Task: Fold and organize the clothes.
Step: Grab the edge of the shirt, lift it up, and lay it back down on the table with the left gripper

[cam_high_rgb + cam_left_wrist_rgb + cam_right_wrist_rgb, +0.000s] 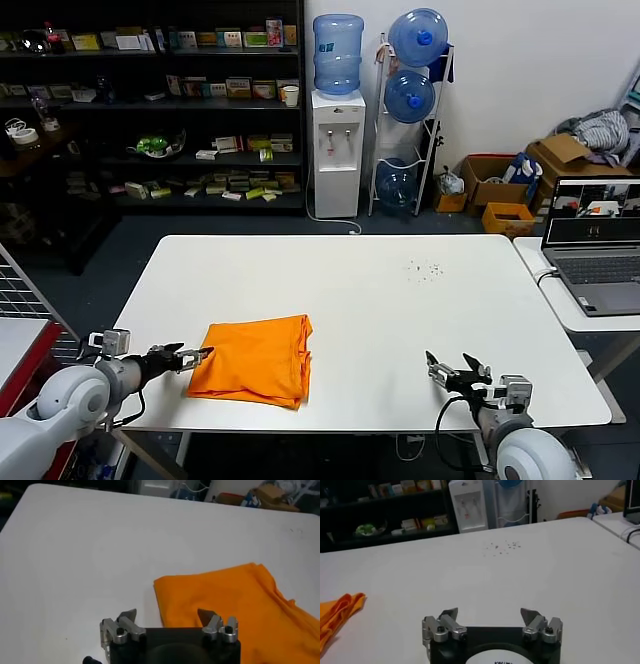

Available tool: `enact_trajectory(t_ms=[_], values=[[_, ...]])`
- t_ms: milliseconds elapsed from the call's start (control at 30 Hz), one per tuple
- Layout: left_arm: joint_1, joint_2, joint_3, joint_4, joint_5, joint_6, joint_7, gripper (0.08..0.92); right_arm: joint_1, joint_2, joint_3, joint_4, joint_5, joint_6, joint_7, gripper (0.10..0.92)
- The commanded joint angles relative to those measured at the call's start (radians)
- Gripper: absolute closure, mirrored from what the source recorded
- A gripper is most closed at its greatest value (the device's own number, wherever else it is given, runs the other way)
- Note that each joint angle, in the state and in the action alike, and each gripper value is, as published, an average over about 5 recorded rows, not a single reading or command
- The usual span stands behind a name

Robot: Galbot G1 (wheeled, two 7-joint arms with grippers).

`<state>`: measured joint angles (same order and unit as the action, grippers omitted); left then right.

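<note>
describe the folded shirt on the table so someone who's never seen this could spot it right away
Look at the big white table in the middle of the room. Near its front edge, toward the left, lies a folded orange shirt, just past the open left gripper. It is the only brightly coloured thing on the tabletop.

The white rectangular table [400,300] lies bare across its far half and its right side, giving open passage there. The folded bright orange thin-fabric T-shirt [256,360] fills the near-left area. A grey open laptop [594,245] on the adjoining white side table [560,300] bounds the right.
</note>
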<state>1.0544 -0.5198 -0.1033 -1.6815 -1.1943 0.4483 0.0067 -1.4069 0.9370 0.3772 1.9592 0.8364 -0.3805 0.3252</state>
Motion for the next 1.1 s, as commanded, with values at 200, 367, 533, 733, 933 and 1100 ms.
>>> enact_trajectory(t_ms=[200,367,533,733,933,1100], values=[[-0.034,0.007,0.039,0.048,0.013,0.020,0.080,0.177,-0.006,-0.001,0.003,0.001,-0.001,-0.001,0.003,0.203],[-0.044,-0.004,0.051,0.053,0.018,0.020,0.071,0.177,-0.008,-0.003,0.006,0.003,0.000,-0.001,0.003,0.203],[-0.045,-0.007,0.059,0.049,0.018,0.019,0.069,0.215,-0.007,-0.002,0.005,0.001,0.001,-0.001,0.003,0.203],[-0.042,-0.014,0.067,0.046,0.020,0.020,0.067,0.380,-0.006,-0.003,0.004,0.000,0.002,-0.002,0.003,0.203],[-0.043,-0.025,0.068,0.045,0.019,0.020,0.067,0.553,-0.005,-0.002,0.003,-0.001,0.003,-0.002,0.003,0.203],[-0.043,-0.033,0.069,0.043,0.018,0.019,0.065,0.700,-0.006,0.000,0.003,-0.004,0.003,-0.001,0.002,0.203]])
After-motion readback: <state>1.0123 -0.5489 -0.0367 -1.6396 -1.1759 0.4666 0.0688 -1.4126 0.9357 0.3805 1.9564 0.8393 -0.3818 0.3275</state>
